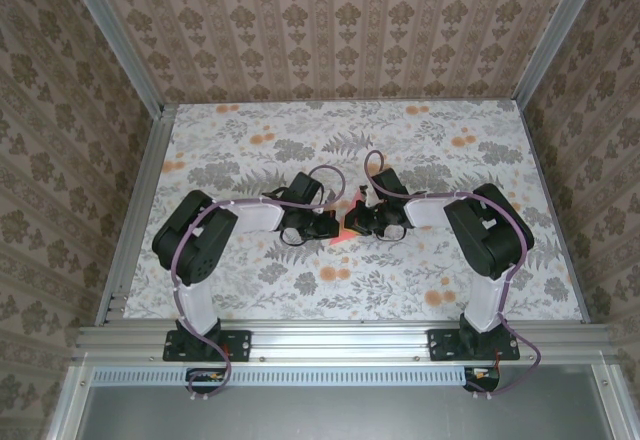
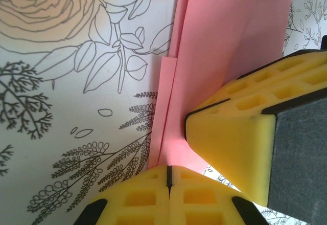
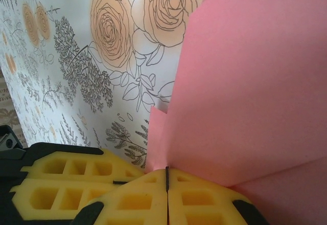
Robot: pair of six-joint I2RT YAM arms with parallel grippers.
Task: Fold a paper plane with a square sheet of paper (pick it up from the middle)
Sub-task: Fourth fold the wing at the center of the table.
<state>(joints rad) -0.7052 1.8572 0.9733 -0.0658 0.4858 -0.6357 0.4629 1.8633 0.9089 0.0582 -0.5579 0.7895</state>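
The salmon-pink square sheet of paper [image 1: 342,233], folded into layers, is held between the two arms over the middle of the table. In the left wrist view the paper [image 2: 219,46] runs up from my left gripper [image 2: 169,176], whose yellow jaws are shut on its lower edge. The right gripper's yellow fingers [image 2: 245,133] press against the paper just to the right. In the right wrist view the paper [image 3: 250,82] spreads wide above my right gripper [image 3: 167,176], shut on a fold. The left gripper's fingers [image 3: 66,179] sit close at the lower left.
The floral tablecloth [image 1: 420,280] covers the table, with a metal frame rail [image 1: 340,338] along the near edge and patterned walls on three sides. Both arms' elbows [image 1: 190,235] [image 1: 490,230] stand out toward the sides.
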